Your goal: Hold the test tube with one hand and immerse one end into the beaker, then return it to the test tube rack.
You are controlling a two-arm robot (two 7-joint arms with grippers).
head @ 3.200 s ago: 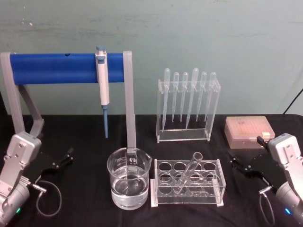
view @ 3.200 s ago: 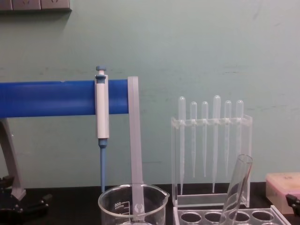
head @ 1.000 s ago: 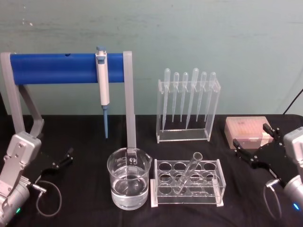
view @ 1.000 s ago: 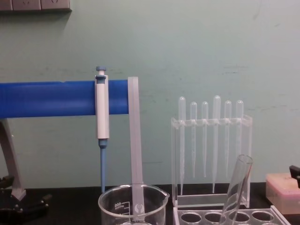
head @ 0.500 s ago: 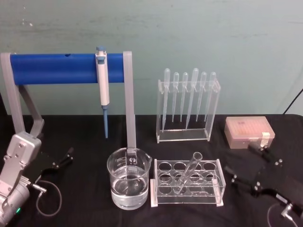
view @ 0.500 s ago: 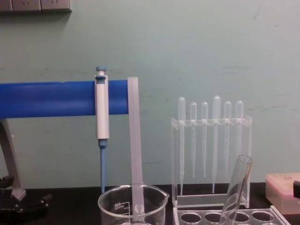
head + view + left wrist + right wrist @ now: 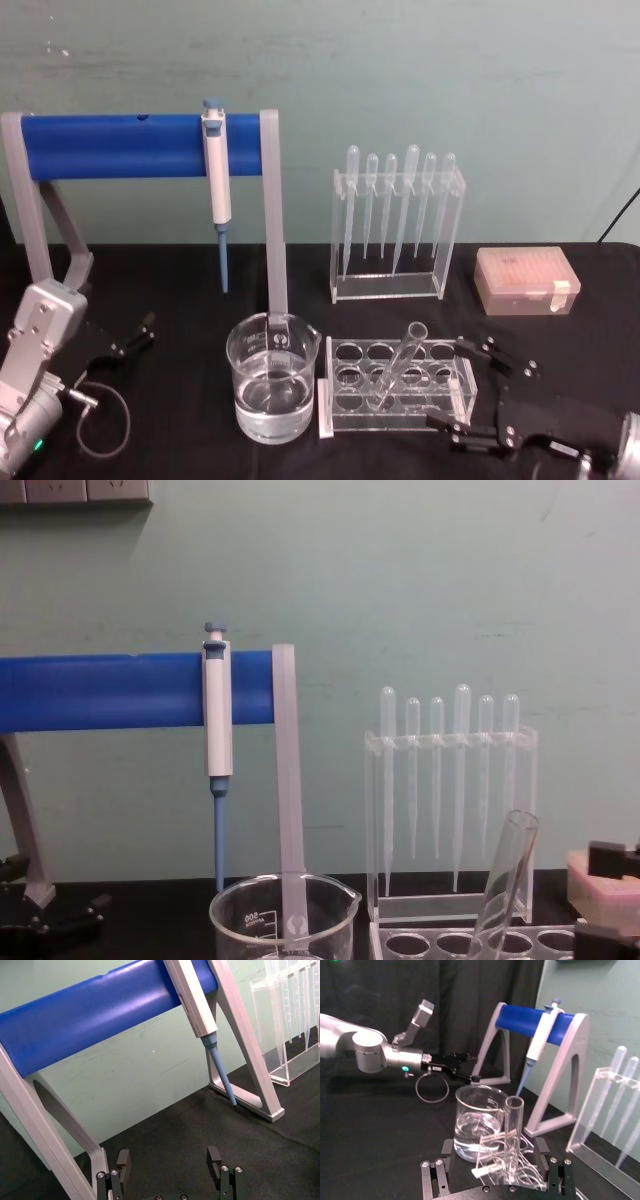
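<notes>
Right tool [image 7: 447, 381] sits low right in the head view, jaws released and spread wide, fingertips straddling the right end of the test tube rack [image 7: 330, 415]. Nothing is gripped. From the right wrist view the tool [image 7: 492, 1145] points at the rack, with the test tube [image 7: 514, 1127] ahead in line with the gap and apart from both fingers.

Test tube [image 7: 398, 365] stands in a middle hole of the rack at lower centre, tilted with its rim toward upper right. I can't tell which row. In the chest view it [image 7: 508, 880] leans the same way at lower right, with dark parts of the right tool at the right edge.

Beaker [image 7: 240, 350] is just left of the rack, partly filled with clear liquid, apart from the tube.

Left tool [image 7: 133, 335] is parked low at the left edge on the black surface [image 7: 180, 270], also released. Its wrist view shows the fingers [image 7: 123, 1157] spread with nothing between them.

Behind, at upper left, the pipettor [image 7: 217, 175] hangs on the blue stand [image 7: 120, 145]. The pipette rack [image 7: 395, 225] is at centre and the pink tip box [image 7: 525, 280] at right.
</notes>
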